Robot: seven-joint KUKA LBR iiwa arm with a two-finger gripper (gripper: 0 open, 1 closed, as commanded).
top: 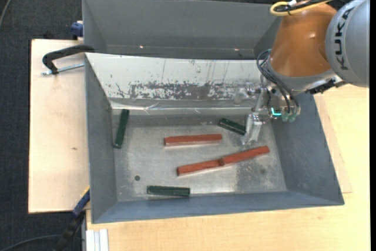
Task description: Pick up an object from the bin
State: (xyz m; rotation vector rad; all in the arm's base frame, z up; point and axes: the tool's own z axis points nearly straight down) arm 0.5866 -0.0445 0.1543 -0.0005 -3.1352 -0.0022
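My gripper [252, 131] hangs low over the right part of the bin floor, pointing down. Its tip is just right of a short dark green block [232, 125] that lies near the back wall. Directly below the tip is the right end of a long red bar [223, 160], which runs slantwise and looks like two pieces end to end. A shorter red bar [192, 139] lies to the left of the gripper. I see nothing held.
A dark green stick [121, 128] leans against the left wall. Another dark green stick [168, 190] lies along the front wall. The arm with its orange cover comes in over the bin's right rim.
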